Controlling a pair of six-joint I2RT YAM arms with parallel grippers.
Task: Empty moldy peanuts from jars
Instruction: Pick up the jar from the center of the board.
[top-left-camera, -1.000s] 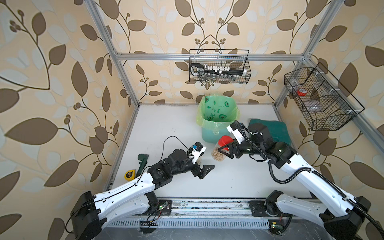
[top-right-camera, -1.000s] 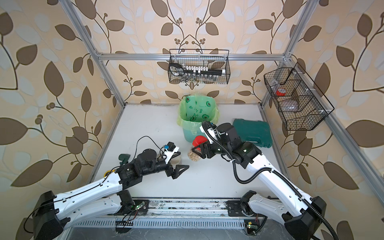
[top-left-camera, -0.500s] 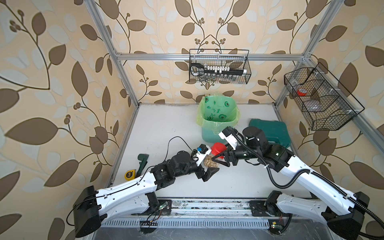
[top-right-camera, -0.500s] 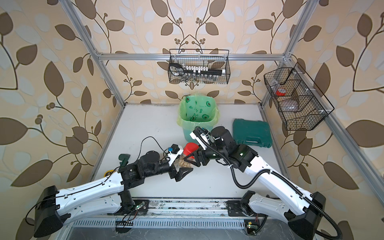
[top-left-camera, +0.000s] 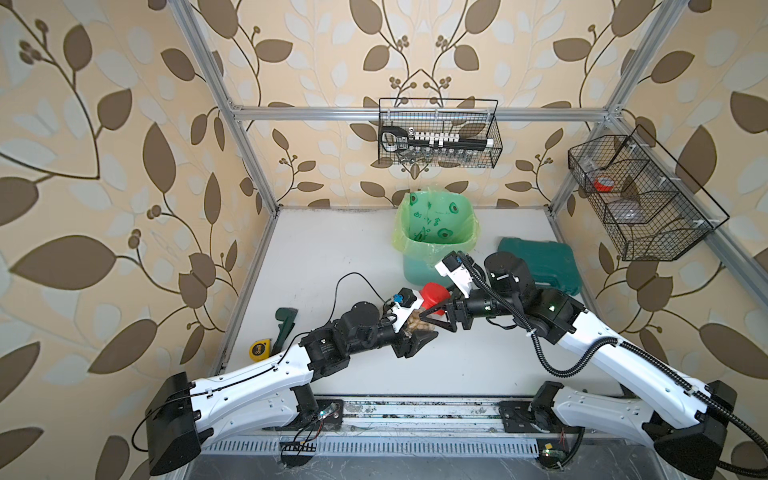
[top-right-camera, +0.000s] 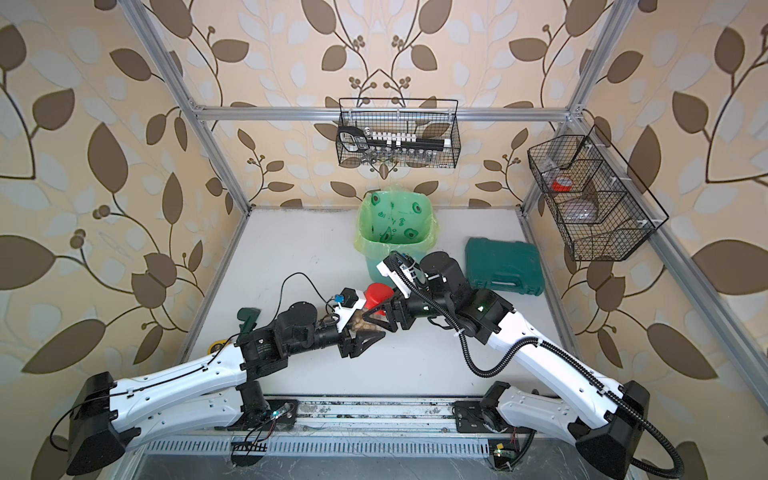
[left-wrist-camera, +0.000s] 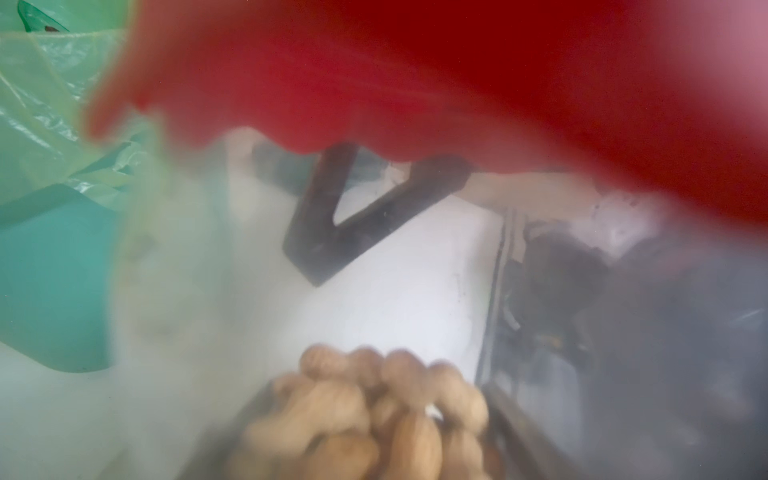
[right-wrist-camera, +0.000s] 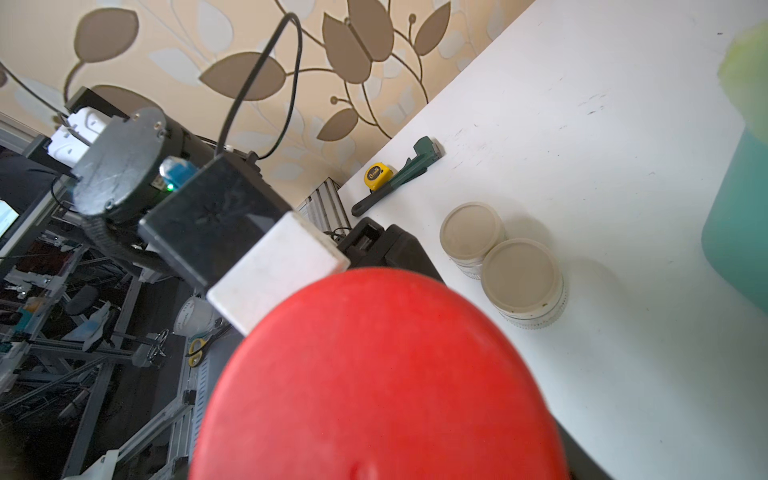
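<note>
Right gripper (top-left-camera: 432, 319) is clamping the red-lidded jar (top-left-camera: 434, 293) of moldy peanuts (left-wrist-camera: 374, 415) at the bin's (top-left-camera: 417, 266) 6 o'clock. Left gripper (top-left-camera: 415, 330) is flanking it, apparently; its grip I cannot tell. 2 beige-lidded jars (right-wrist-camera: 519, 276) are sitting side by side.

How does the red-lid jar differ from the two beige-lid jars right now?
Lid: the red-lid jar has a red cap; the beige-lid jars have flat beige ones.
Pose: the red-lid jar is held in the right gripper; the beige-lid jars stand on the table, ungripped.
Shared: all lidded.
</note>
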